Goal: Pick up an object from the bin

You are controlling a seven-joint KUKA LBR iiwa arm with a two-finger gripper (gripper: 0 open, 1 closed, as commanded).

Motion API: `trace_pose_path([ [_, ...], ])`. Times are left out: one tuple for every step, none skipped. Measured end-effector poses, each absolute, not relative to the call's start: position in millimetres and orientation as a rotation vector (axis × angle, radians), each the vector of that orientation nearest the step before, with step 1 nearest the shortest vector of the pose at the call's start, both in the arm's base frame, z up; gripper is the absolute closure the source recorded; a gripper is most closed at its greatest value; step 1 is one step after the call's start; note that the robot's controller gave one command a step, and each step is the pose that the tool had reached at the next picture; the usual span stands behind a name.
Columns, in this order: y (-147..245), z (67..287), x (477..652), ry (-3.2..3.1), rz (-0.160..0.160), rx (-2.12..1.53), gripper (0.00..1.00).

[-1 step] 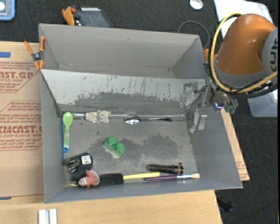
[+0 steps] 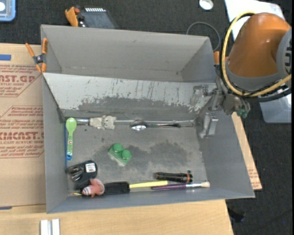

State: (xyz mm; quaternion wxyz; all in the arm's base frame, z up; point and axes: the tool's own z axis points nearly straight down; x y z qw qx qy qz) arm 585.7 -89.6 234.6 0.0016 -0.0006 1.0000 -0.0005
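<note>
My gripper hangs at the bin's right side, near the right wall and above the floor, with nothing seen in it. Nearest to it lies a metal spoon along the foot of the back wall, its thin handle pointing toward the gripper. Further down, near the front right, a black marker lies flat. Just below the marker runs a thin brush with a purple handle. A green two-lobed plastic piece sits in the middle of the floor.
A pale beige piece lies at the back left. Against the left wall is a green spoon with a blue end. The front left corner holds a black labelled gadget, a pink thing and a black handle.
</note>
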Motion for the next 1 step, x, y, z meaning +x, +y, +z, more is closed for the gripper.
trace_pose_path([
  [-57.4,153.1,535.2,3.135,-0.001,-0.141,0.0],
])
